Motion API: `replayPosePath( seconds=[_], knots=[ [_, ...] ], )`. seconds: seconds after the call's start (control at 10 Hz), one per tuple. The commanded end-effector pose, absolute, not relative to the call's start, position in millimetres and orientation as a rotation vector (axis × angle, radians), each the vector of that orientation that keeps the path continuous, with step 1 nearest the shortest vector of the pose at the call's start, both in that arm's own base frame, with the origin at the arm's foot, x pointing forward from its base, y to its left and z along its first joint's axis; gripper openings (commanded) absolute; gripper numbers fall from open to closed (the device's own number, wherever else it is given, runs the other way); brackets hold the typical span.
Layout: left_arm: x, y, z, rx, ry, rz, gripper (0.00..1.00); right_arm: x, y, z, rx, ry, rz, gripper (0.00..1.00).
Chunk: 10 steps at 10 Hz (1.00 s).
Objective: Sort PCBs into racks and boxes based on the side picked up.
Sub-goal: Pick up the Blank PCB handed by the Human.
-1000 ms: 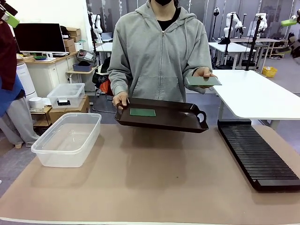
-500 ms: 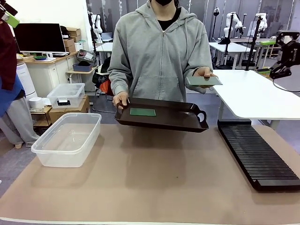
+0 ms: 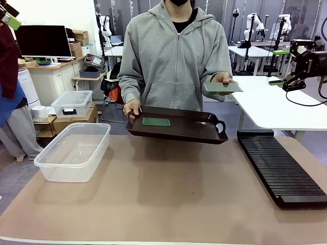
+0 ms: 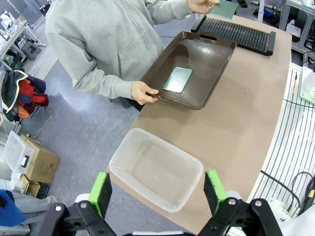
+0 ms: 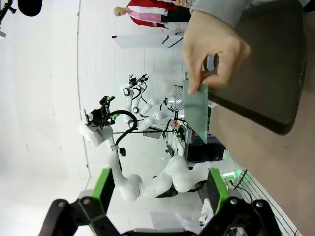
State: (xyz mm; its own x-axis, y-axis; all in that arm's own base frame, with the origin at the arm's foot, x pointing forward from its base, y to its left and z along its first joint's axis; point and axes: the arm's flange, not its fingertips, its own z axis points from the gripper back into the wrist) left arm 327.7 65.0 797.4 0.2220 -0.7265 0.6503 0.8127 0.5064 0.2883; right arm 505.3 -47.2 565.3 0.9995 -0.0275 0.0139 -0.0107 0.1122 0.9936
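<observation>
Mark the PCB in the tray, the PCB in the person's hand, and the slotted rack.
PCB in the tray (image 3: 156, 122): front view, middle of its top face.
PCB in the hand (image 3: 220, 88): front view, middle of its visible face.
slotted rack (image 3: 281, 171): front view, middle of its slotted top.

Just ahead of the left jaws, a clear rectangular plastic tub (image 4: 156, 169), smooth and translucent; beyond it a dark brown handled plastic tray (image 4: 206, 59), glossy with highlights; in it a thin green circuit board (image 4: 177, 79), faintly sheeny; the tan table (image 4: 241, 123) covering matt; farthest off, a long black slotted rack (image 4: 236, 33), ribbed, dull; the person's grey hoodie (image 4: 98, 34), soft cloth.
</observation>
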Motion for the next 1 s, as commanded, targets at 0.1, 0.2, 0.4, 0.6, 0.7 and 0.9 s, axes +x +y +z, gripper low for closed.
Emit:
replayPosePath(
  seconds=[0.1,0.2,0.4,0.6,0.7,0.9],
  knots=[
    [327.5,65.3,796.4,-0.119,-0.821,-1.066,1.00,502.8,-49.7,567.8,1.452,-0.036,-0.013,1.00],
    [327.5,65.3,796.4,-0.119,-0.821,-1.066,1.00,505.2,-49.1,566.2,1.457,-0.035,-0.014,1.00],
    [327.5,65.3,796.4,-0.119,-0.821,-1.066,1.00,526.9,-42.9,541.8,1.524,0.011,-0.040,1.00],
    [327.5,65.3,796.4,-0.119,-0.821,-1.066,1.00,537.4,-31.6,524.6,1.532,0.061,-0.046,1.00],
    [327.5,65.3,796.4,-0.119,-0.821,-1.066,1.00,542.4,-24.0,516.6,1.539,0.066,-0.049,1.00],
    [327.5,65.3,796.4,-0.119,-0.821,-1.066,1.00,553.2,-6.6,501.4,1.517,0.048,-0.028,1.00]
  ],
)
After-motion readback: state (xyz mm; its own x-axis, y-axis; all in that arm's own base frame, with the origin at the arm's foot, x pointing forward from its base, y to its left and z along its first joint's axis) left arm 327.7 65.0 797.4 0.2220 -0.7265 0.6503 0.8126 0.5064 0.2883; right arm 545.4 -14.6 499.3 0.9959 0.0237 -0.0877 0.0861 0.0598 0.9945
